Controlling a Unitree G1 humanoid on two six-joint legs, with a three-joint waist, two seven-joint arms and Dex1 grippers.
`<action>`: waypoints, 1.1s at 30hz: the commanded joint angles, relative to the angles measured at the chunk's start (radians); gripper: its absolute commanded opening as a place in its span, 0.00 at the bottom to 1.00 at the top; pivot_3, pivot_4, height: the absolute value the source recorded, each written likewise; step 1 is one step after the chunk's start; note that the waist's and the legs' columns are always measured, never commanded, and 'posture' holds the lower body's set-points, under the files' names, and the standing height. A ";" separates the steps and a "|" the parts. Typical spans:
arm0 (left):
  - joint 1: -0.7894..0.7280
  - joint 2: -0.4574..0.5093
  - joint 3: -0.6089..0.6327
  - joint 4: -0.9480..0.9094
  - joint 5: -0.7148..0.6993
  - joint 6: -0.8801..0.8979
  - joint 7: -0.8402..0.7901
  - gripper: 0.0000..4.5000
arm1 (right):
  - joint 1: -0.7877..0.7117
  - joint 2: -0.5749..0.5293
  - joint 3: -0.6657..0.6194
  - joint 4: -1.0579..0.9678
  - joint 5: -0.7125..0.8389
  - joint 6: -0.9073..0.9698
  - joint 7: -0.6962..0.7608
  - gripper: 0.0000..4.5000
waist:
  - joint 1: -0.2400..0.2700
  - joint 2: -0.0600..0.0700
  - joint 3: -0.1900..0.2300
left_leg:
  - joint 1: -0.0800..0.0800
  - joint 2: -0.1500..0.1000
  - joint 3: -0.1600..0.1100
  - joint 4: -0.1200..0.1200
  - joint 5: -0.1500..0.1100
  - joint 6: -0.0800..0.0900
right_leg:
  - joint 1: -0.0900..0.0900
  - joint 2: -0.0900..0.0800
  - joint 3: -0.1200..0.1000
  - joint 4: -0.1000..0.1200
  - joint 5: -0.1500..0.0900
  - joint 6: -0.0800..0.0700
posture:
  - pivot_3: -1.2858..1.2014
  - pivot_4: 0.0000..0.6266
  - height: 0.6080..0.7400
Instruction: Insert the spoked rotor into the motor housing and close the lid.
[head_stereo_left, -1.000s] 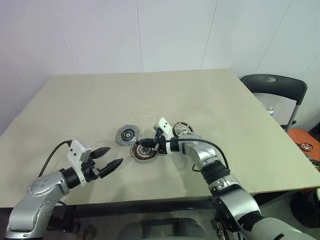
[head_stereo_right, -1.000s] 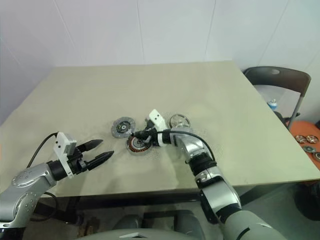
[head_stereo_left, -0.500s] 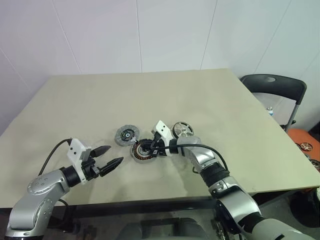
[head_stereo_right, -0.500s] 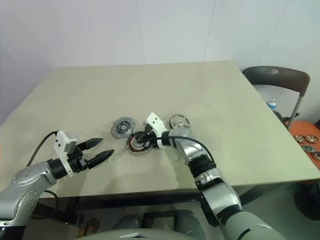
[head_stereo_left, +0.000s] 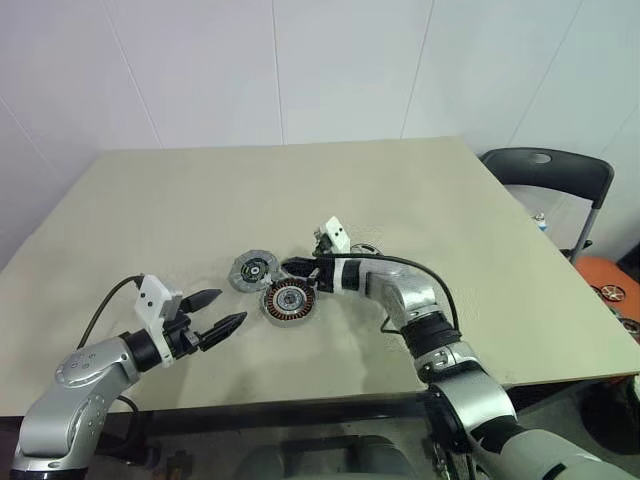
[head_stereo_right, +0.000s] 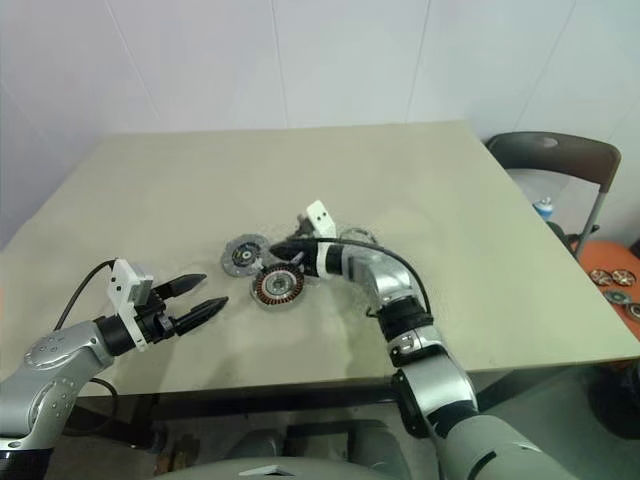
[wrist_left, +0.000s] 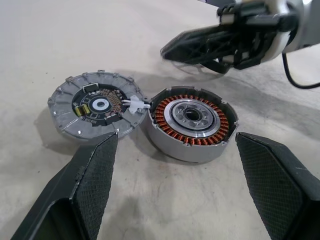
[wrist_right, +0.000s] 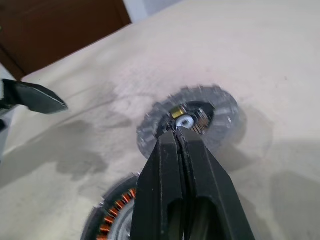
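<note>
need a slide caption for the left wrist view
Open left gripper facing the motor housing and the lid lying side by side, with the shut right gripper hovering behind them.

Lid (wrist_left: 95, 110) touching motor housing (wrist_left: 191, 123); right hand (wrist_left: 167, 50) beyond.

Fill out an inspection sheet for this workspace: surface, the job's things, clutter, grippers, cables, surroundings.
Surface: beige table, bare apart from the parts.
Motor housing: upright on the table, copper windings exposed, no rotor inside, uncovered.
Lid: flat on the table beside the housing, circuit side up; a small white connector reaches toward the housing.
Spoked rotor: on the table behind the right arm, largely hidden.
Clutter: nothing seen.
Left gripper: fingers open, off the parts, pointing toward them.
Right gripper: fingers shut, empty, above the gap between lid and housing.
Cables: black cable looping along the right forearm; another at the left wrist.
Surroundings: white wall, dark chair to the right.
</note>
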 joint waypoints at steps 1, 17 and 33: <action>-0.013 0.009 0.018 -0.017 0.004 -0.020 -0.001 0.89 | 0.027 -0.027 0.081 -0.007 -0.073 -0.066 0.015 0.01 | 0.000 0.000 0.000 | 0.000 0.000 0.000 0.000 0.000 0.000 | 0.000 0.000 0.000 0.000 0.000 0.000 | 0.52 0.00 1.00; -0.026 0.011 0.015 -0.004 0.007 -0.023 -0.006 0.89 | 0.024 -0.037 0.070 0.061 -0.106 -0.129 -0.020 0.01 | 0.002 0.000 0.000 | 0.001 0.000 0.000 0.001 0.000 0.000 | 0.002 0.000 0.000 0.000 0.000 -0.001 | 0.52 0.00 1.00; -0.029 0.007 0.012 0.001 0.013 -0.027 -0.009 0.89 | 0.018 -0.017 0.066 0.060 -0.099 -0.121 -0.021 0.01 | 0.000 0.000 0.000 | 0.001 0.000 0.000 0.001 0.000 0.000 | 0.001 0.001 0.000 0.000 0.000 0.000 | 0.52 0.00 1.00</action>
